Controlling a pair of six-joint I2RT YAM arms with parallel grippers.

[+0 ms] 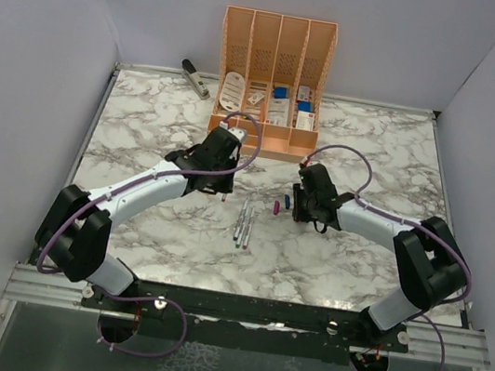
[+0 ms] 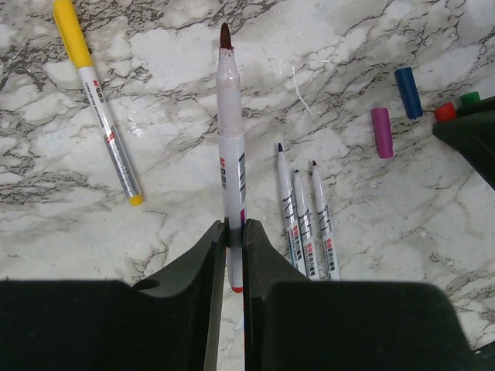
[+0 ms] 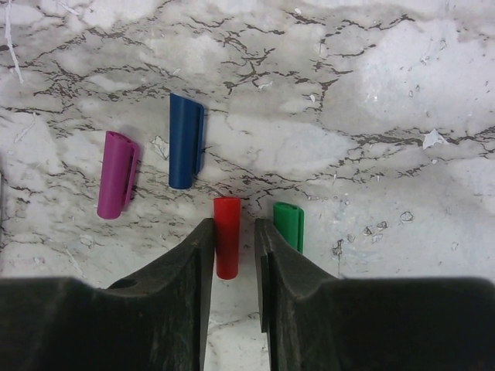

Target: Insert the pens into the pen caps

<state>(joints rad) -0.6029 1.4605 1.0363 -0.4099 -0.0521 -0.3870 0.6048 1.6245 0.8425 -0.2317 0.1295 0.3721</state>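
My left gripper (image 2: pixel 230 226) is shut on a whitish pen (image 2: pixel 230 139) with a dark red tip, which points away from it above the marble. To the right of that pen, three uncapped pens (image 2: pixel 305 224) lie side by side. A pen with a yellow cap on it (image 2: pixel 100 108) lies to the left. My right gripper (image 3: pixel 233 226) is open and low, its jaws on either side of the red cap (image 3: pixel 227 232). The left jaw touches the cap and a gap shows at the right jaw. The green cap (image 3: pixel 289 224), blue cap (image 3: pixel 186 141) and purple cap (image 3: pixel 117 175) lie close by.
An orange organiser (image 1: pixel 271 81) with stationery stands at the back centre, with a grey stapler (image 1: pixel 195 78) to its left. White walls enclose the marble table (image 1: pixel 147 104) on three sides. Both arms reach in towards the table's middle.
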